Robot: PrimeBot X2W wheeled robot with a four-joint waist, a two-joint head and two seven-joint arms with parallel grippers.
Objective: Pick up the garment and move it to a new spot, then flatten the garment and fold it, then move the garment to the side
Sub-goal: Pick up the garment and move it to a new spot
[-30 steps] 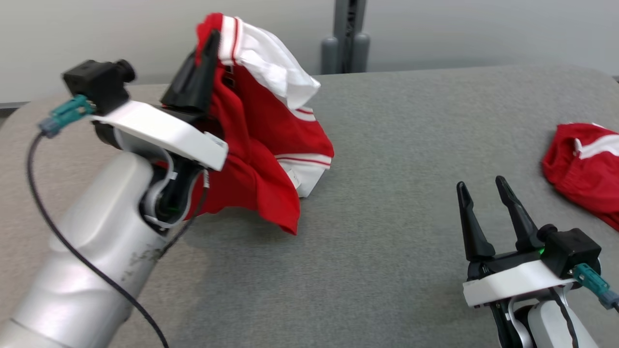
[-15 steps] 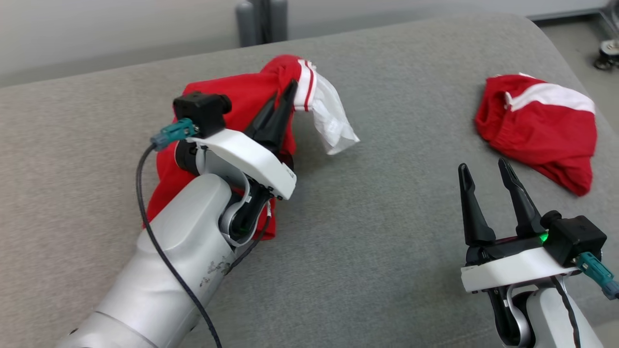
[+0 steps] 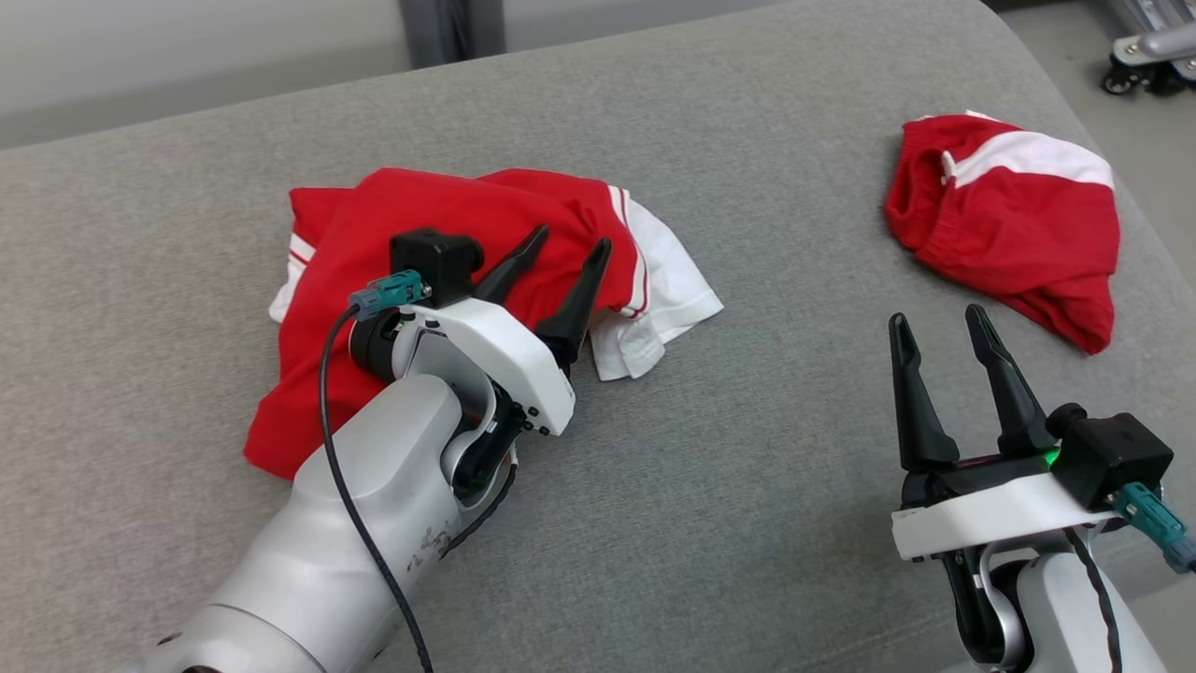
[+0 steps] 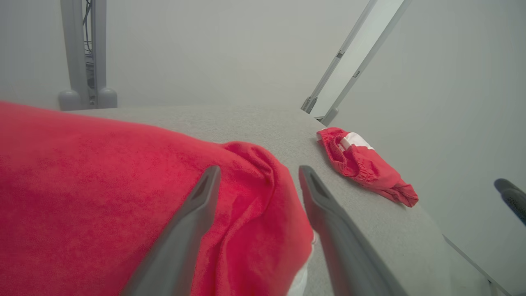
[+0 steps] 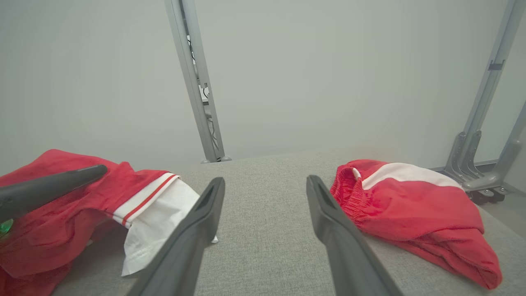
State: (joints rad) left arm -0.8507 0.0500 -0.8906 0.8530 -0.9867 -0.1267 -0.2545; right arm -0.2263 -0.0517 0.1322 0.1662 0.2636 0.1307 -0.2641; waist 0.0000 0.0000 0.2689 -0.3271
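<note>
The garment (image 3: 420, 201), red with white, red-striped sleeves, lies crumpled on the grey table (image 3: 747, 449) at centre left. My left gripper (image 3: 575, 236) hovers over its right part, open, nothing between the fingers. In the left wrist view the garment (image 4: 102, 185) lies under and left of the spread left gripper (image 4: 259, 168). My right gripper (image 3: 936, 314) stands open at the lower right, apart from any cloth. The right wrist view has the right gripper (image 5: 265, 179) over bare table, with the garment (image 5: 61, 230) to the left.
A second red and white garment (image 3: 1014, 215) lies bunched near the table's far right edge, also seen as a red heap (image 5: 411, 201). A grey post (image 5: 197, 82) rises behind the table. Wheeled metal frame feet (image 3: 1145, 56) stand on the floor at the right.
My left gripper came down with the garment, then opened and let it go; the garment now lies on the table. The head camera has tilted down. The right gripper stayed open.
</note>
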